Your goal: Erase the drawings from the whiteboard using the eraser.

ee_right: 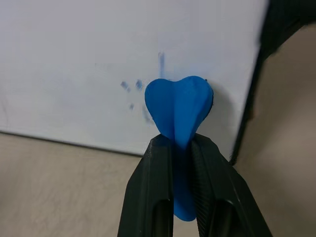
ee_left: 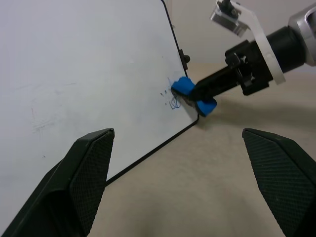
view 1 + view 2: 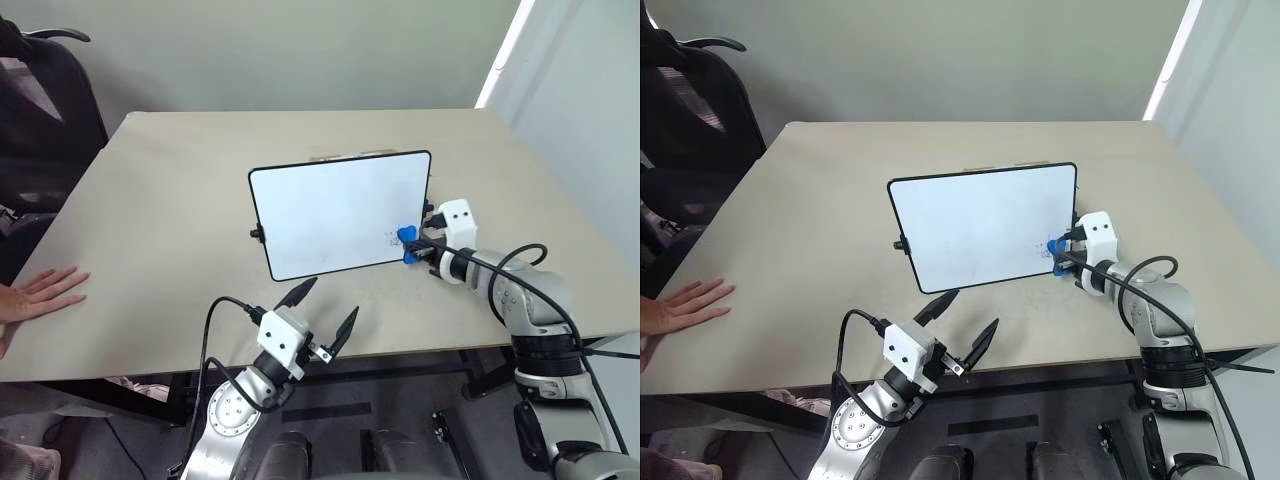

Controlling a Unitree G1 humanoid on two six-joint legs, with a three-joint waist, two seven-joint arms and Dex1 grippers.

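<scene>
Fingers of the left gripper (image 3: 325,313) stood apart over the table's (image 3: 150,200) near edge, holding nothing. Beyond stood the whiteboard (image 3: 330,210) (tilted back), its drawings (image 2: 173,101) near the lower right corner, where the right gripper (image 1: 180,148) pressed the pinched eraser (image 1: 178,106) against it.

The whiteboard (image 3: 340,212) is seen from above by both eye views, and closely by both wrist views.

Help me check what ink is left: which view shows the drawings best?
The left wrist view: the drawings show as blue strokes beside the eraser, near the whiteboard corner. The right wrist view shows only blurred specks around the eraser; the eye views show a tiny blue mark.
</scene>
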